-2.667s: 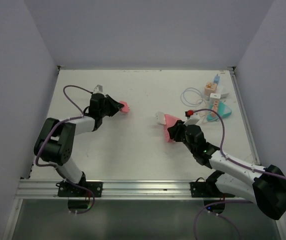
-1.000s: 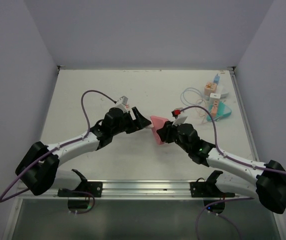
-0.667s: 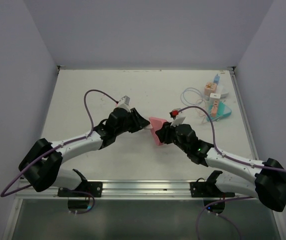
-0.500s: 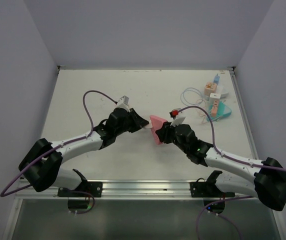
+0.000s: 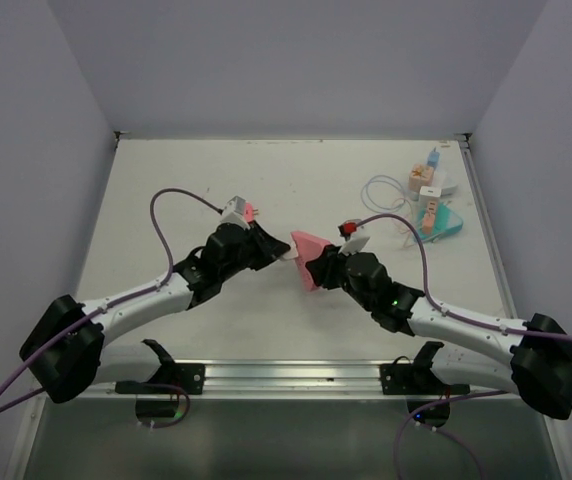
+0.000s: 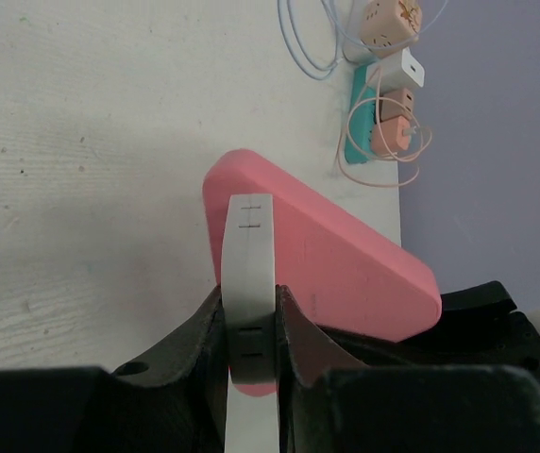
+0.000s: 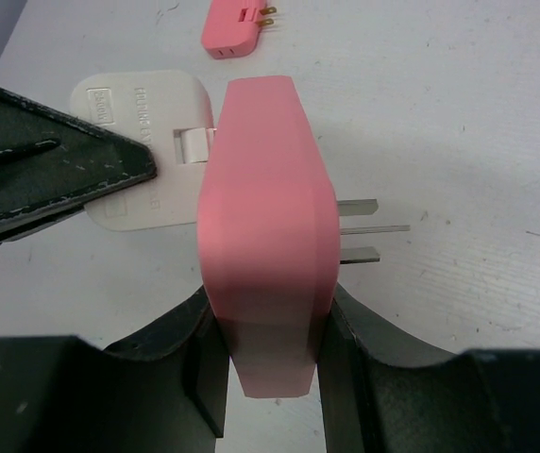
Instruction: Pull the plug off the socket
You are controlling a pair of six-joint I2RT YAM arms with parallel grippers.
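Plug (image 6: 248, 250) wht, clamped in L jaws | pink socket (image 7: 265, 236) clamped in R jaws | touching

white plug (image 6: 249, 283) between fingers (image 6: 190, 354), against pink socket (image 6: 345, 274)

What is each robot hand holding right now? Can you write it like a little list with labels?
left gripper: shut on the white plug
right gripper: shut on the pink socket
white plug and pink socket: look joined, not yet pulled apart
metal prongs: stick out of the pink socket's other side
small pink plug: lying loose on the table
teal power strip: far right, with other plugs in it
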